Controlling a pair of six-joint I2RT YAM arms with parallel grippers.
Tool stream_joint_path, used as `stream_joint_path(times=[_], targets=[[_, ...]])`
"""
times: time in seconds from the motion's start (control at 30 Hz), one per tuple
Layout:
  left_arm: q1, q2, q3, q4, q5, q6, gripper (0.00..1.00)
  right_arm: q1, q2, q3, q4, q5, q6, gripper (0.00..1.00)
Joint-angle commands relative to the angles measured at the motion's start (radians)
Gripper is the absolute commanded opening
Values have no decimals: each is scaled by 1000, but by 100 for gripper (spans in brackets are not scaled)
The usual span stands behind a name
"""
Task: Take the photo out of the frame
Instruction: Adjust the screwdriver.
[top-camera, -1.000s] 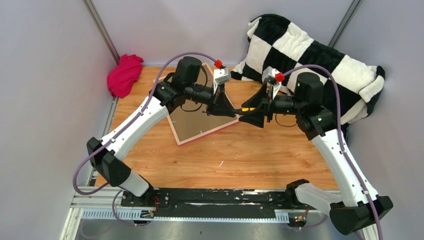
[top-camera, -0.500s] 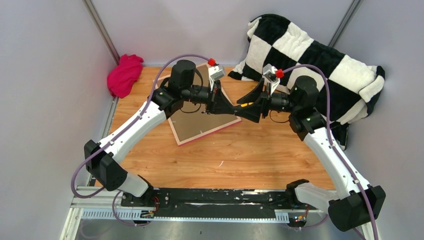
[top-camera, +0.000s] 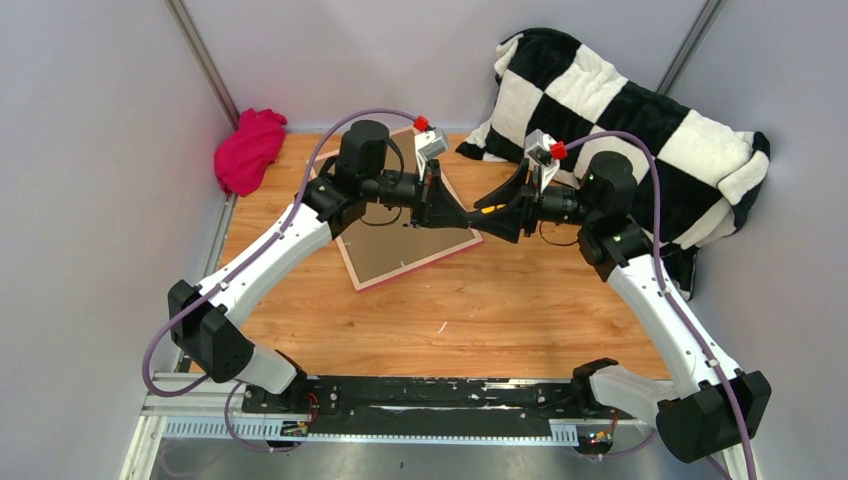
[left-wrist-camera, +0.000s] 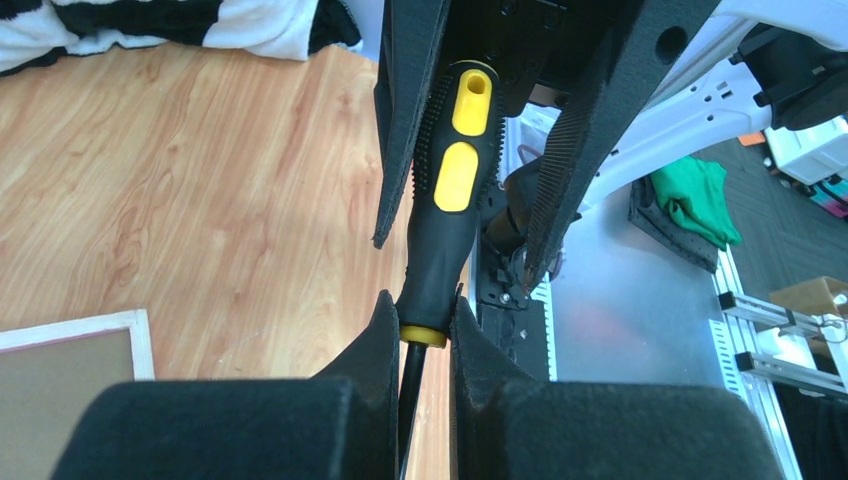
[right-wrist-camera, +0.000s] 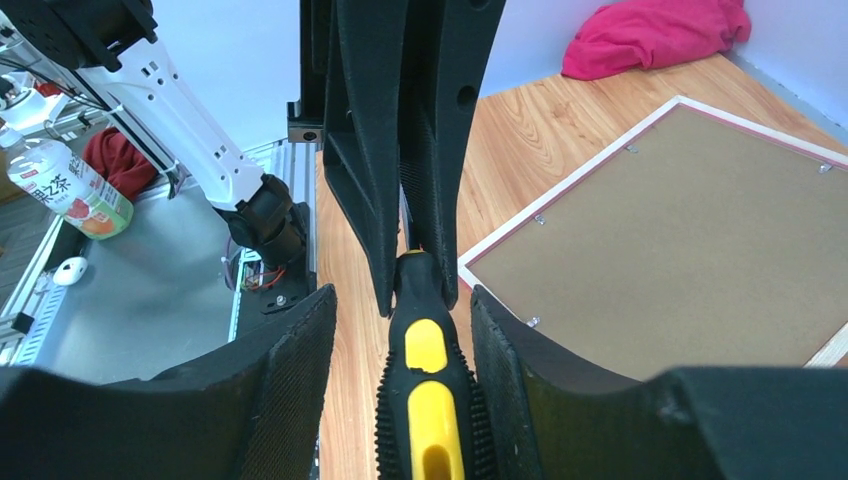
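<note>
Mid-air tool handover above the worktop (top-camera: 520, 310).

- Left end effector (left-wrist-camera: 420, 322): clenched on a black-and-yellow screwdriver (left-wrist-camera: 447, 215), pinching it right at the yellow collar where shaft meets handle. The handle sticks out toward the other arm.
- Right end effector (right-wrist-camera: 400, 302): released, with its jaws spread either side of the handle. In the right wrist view there is a gap on both sides. In the left wrist view one pad sits very near the handle, possibly touching, and the other is clear of it. No grip yet.
- The frame (right-wrist-camera: 560, 188) lies face down and flat on the worktop, under and just left of the meeting point, with its pink border showing.
- The brown backing board (right-wrist-camera: 680, 230) is up and seated, with small metal tabs (right-wrist-camera: 539, 218) along its edge.
- The photo is not visible. Judged to be inside the frame under the board, so removal has not started.
- A magenta cloth (top-camera: 248, 150) sits in the far-left corner and a checkered blanket (top-camera: 620, 110) at the far right. Both are clear of the work.

Risks from here:
- If the left lets go before the right has closed, the screwdriver drops onto the backing board or the worktop and may roll off.
- The left's hold is narrow and sits at the collar. An uneven close by the right could lever the tool round, leaving it skewed in the new grip and poorly aimed at the tabs.
- The fingers of both arms overlap tightly. Any sideways drift risks finger-to-finger contact.
- Later, a tip pressed too hard under a tab could gouge the board or crease the print beneath.
</note>
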Motion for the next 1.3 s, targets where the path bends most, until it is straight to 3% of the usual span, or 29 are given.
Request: stream_joint_path(times=[0.0,0.2,0.5,0.83,0.93,1.0,1.03,1.17,1.27], targets=[[19,-16,-2,80,-26,-17,0,-6,-6,-16,-9,-73,6,52],[21,-14,-11,88,-28,-21,0,-6,-2,-29,-8,-64,13,64],[30,-26,-26,109,-25,-34,0,-7,10,-32,19,-87,56,61],[30,-13,-24,132,-22,-61,0,10,51,-61,97,-89,111,25],[30,-15,-28,128,-30,-53,0,11,53,-52,85,-84,107,1],[35,-17,-30,116,-44,-43,0,10,42,-43,52,-65,82,0],[42,-19,-30,112,-50,-41,4,9,30,-41,37,-51,69,0],[122,-25,-23,110,-56,-64,48,0,-18,-32,-57,107,-18,0],[234,-38,-24,101,-96,-62,68,1,-19,-4,-159,271,-100,0]])
